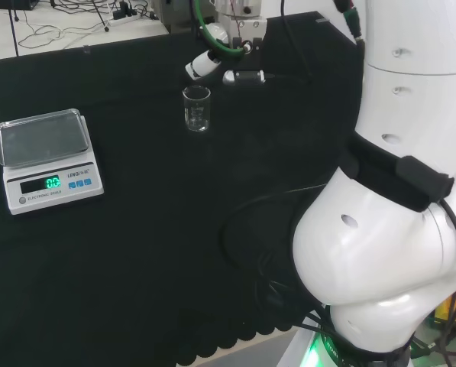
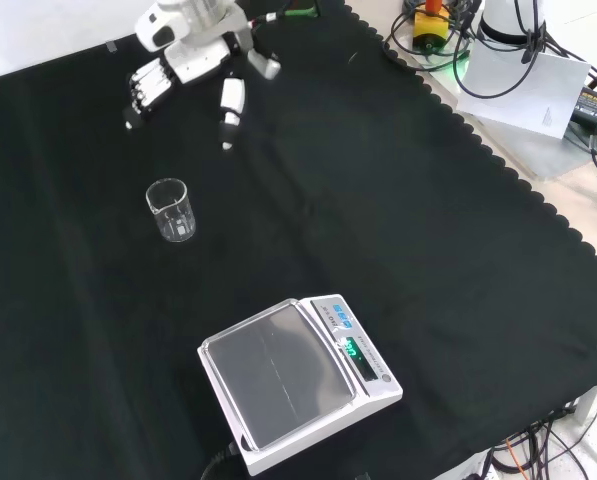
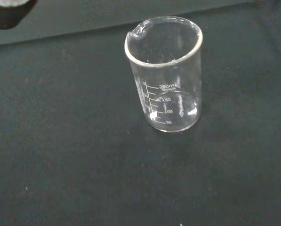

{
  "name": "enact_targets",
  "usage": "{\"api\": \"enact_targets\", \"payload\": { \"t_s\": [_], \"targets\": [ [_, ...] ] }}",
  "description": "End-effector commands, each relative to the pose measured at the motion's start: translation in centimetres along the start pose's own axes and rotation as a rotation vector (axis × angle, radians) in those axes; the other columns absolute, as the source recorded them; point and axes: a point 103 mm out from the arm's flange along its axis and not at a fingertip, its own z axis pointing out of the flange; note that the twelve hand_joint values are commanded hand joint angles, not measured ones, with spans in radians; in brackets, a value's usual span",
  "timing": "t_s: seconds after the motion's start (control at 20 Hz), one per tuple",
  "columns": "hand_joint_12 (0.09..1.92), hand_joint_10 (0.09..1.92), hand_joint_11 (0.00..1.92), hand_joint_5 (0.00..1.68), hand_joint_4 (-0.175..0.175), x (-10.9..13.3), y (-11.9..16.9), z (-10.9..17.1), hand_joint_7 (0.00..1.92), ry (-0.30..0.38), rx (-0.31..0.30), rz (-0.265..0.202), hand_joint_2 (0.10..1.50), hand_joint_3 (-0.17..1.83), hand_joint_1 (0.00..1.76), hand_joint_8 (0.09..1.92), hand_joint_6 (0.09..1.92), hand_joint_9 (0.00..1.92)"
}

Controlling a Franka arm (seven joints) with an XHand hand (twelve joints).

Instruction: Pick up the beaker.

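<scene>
A clear glass beaker (image 1: 196,108) stands upright and empty on the black cloth. In the front view the beaker (image 2: 171,210) is left of centre, and the hand (image 2: 183,62) hovers beyond it near the top edge, fingers spread and straight, holding nothing. In the head view the hand (image 1: 212,65) sits just behind and right of the beaker, apart from it. The wrist view has the beaker (image 3: 166,75) close up, with printed graduations and a pouring lip.
A digital scale (image 1: 48,157) with a steel pan stands at the left in the head view; in the front view the scale (image 2: 296,379) is near the lower middle. The arm's white links (image 1: 396,191) take up the head view's right side.
</scene>
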Motion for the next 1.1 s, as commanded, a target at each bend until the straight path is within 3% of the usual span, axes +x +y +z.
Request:
{"api": "enact_targets", "payload": {
  "t_s": [0.05, 0.55, 1.1],
  "targets": [
    [1.20, 0.88, 0.00, 0.13, -0.004, 0.8, 2.5, 1.2, 0.11, 0.022, -0.009, -0.006, 0.71, 0.27, 0.63, 0.76, 0.09, 0.13],
    [1.19, 0.88, 0.00, 0.13, -0.003, 0.4, 4.8, 4.4, 0.11, 0.069, 0.050, 0.022, 0.71, 0.27, 0.63, 0.76, 0.09, 0.13],
    [1.19, 0.88, 0.00, 0.13, -0.003, -0.7, 6.0, 7.0, 0.11, 0.072, 0.093, 0.035, 0.72, 0.27, 0.63, 0.76, 0.09, 0.13]
  ]
}}
